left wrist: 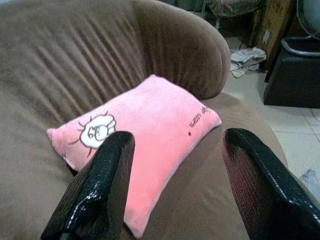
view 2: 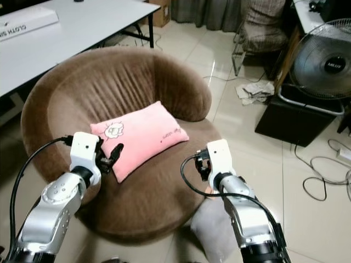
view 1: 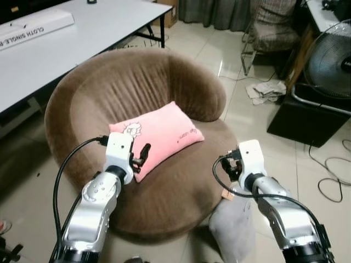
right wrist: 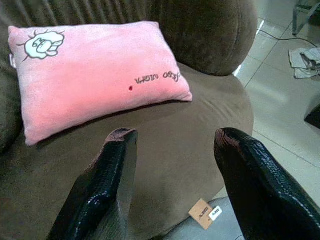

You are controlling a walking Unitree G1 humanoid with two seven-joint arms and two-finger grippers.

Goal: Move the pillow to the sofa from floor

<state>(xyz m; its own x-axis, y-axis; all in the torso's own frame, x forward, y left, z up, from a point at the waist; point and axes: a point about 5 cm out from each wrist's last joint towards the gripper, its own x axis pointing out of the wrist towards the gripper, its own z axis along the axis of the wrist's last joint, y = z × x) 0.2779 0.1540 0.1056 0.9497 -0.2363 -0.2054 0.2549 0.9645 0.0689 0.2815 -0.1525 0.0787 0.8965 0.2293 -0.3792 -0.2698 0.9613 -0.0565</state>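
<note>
Pink pillow (view 1: 159, 135) lies flat on the seat of the round brown sofa (view 1: 181, 82), centre of frame, cartoon print toward its upper-left corner. Left gripper (left wrist: 175, 165) hovers at the pillow's lower-left edge, fingers spread, holding nothing. Right gripper (right wrist: 172, 165) hangs over the seat's lower right, fingers spread, apart from the pillow.
</note>
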